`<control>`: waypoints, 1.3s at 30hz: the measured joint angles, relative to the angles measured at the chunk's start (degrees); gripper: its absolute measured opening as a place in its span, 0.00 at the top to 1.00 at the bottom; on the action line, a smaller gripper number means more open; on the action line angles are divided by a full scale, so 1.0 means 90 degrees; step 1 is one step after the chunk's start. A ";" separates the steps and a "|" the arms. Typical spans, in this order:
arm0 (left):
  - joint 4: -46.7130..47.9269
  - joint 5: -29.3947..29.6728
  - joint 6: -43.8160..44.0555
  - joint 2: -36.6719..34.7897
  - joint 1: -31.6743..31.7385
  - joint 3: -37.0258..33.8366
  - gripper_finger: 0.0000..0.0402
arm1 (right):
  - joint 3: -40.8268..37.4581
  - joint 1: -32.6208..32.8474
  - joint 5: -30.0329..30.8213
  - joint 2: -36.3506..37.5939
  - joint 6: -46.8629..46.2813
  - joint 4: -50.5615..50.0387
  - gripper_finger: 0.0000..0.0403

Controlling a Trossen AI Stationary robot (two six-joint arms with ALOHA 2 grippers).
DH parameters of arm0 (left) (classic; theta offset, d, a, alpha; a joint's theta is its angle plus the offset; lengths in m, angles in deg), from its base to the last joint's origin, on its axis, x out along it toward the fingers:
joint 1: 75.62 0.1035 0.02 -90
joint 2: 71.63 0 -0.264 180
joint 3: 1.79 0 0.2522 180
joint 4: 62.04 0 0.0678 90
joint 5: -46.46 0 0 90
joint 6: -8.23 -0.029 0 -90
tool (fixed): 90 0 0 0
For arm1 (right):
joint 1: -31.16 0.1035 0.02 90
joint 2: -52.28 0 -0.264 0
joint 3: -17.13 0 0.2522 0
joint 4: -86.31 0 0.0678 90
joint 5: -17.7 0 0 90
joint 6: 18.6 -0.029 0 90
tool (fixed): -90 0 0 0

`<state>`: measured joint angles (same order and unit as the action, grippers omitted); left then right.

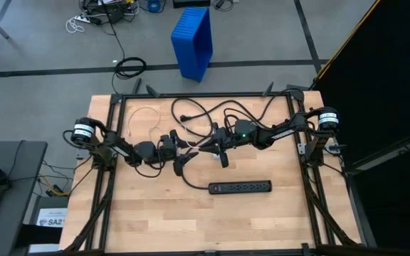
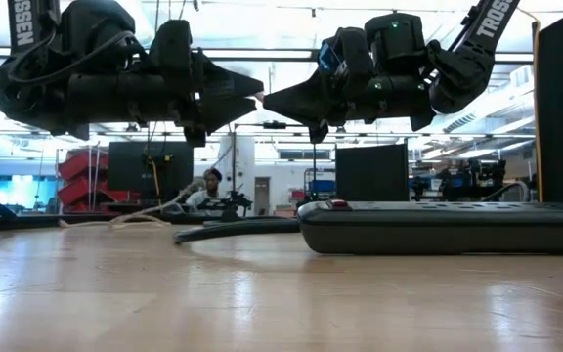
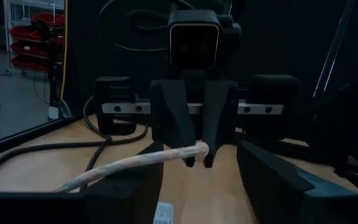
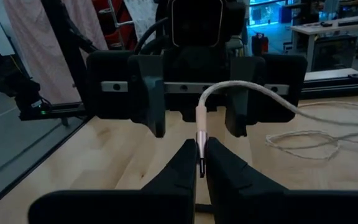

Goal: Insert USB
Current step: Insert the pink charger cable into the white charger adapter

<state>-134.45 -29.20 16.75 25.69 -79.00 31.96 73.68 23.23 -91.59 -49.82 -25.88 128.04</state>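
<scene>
Right pincer (image 4: 201,163) clamped on thin pale USB (image 4: 202,127) plug; left pincer (image 3: 197,205) open

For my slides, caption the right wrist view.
Right gripper pinches the USB plug facing the open left gripper.

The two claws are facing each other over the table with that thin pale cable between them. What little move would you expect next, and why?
Probably the left gripper closes on the USB. The right gripper, shut, pinches the plug's tip, and the cable arches up between the left gripper's open fingers, which do not yet hold it. The power strip lies on the table below.
</scene>
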 joint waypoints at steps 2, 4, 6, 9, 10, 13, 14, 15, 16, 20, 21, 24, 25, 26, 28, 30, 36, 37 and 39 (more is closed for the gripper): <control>0.0003 0.0000 -0.0004 0.0000 0.0000 0.0000 0.64 | 0.0000 0.0001 -0.0001 0.0001 -0.0001 0.0001 1.00; 0.0021 0.0000 -0.0011 0.0000 0.0000 0.0000 0.70 | 0.0000 0.0005 0.0000 0.0000 -0.0001 0.0000 1.00; -0.0012 0.0000 -0.0017 0.0000 0.0000 0.0000 0.75 | 0.0000 0.0005 0.0000 0.0001 -0.0001 0.0002 1.00; -0.0053 -0.0002 -0.0017 0.0000 0.0000 0.0002 0.82 | 0.0000 0.0005 0.0000 0.0001 -0.0001 0.0006 1.00; -0.0066 0.0000 -0.0017 0.0000 0.0000 0.0004 0.84 | 0.0000 0.0005 0.0000 0.0001 -0.0001 0.0005 1.00; -0.0088 0.0000 -0.0017 0.0000 0.0000 0.0005 0.90 | 0.0000 0.0005 0.0000 0.0000 -0.0002 0.0012 1.00; -0.0092 0.0000 -0.0017 0.0000 0.0000 0.0005 0.91 | 0.0000 0.0005 0.0000 0.0002 -0.0004 0.0012 1.00; -0.0102 -0.0002 -0.0017 0.0000 0.0000 0.0005 0.92 | 0.0000 0.0005 0.0000 0.0000 -0.0004 0.0012 1.00; -0.0102 -0.0002 -0.0017 0.0000 0.0000 0.0015 0.93 | 0.0000 0.0005 0.0002 0.0000 -0.0004 0.0015 1.00; -0.0009 -0.0220 -0.0099 0.0000 0.0007 0.0144 0.96 | -0.0006 0.0007 -0.0024 0.0000 -0.0006 0.0005 1.00; 0.0070 -0.0252 -0.0107 0.0000 0.0007 0.0196 0.98 | -0.0011 0.0007 -0.0051 0.0000 -0.0005 -0.0008 1.00; 0.0359 -0.0298 -0.0169 0.0000 0.0007 0.0322 0.99 | -0.0019 0.0007 -0.0107 0.0000 -0.0004 -0.0090 1.00; 0.0407 -0.0299 -0.0227 -0.0002 0.0006 0.0333 0.99 | -0.0019 0.0007 -0.0117 0.0000 -0.0009 -0.0112 1.00; 0.0421 -0.0299 -0.0243 -0.0002 0.0007 0.0333 0.99 | -0.0019 0.0007 -0.0115 0.0000 -0.0048 -0.0126 1.00; 0.0359 -0.0299 -0.0257 -0.0016 0.0005 0.0299 0.99 | -0.0019 0.0003 -0.0109 0.0000 -0.0117 -0.0150 0.99; 0.0262 -0.0304 -0.0277 -0.0029 0.0005 0.0194 0.99 | -0.0003 -0.0033 -0.0148 0.0022 -0.0131 -0.0276 0.98; 0.0143 -0.0150 -0.0264 -0.0391 0.0000 -0.0299 1.00 | -0.0002 -0.0151 -0.0165 0.0410 -0.0023 -0.1284 0.90; 0.0144 -0.0139 -0.0262 -0.0466 0.0000 -0.0382 1.00 | 0.0000 -0.0168 -0.0093 0.0533 0.0043 -0.1482 0.88; 0.0150 -0.0089 -0.0261 -0.0628 0.0000 -0.0537 1.00 | 0.0000 -0.0205 0.0016 0.0822 0.0143 -0.2002 0.84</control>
<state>-133.10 -29.99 14.40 20.04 -79.00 27.13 73.68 21.39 -91.45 -42.42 -24.59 110.02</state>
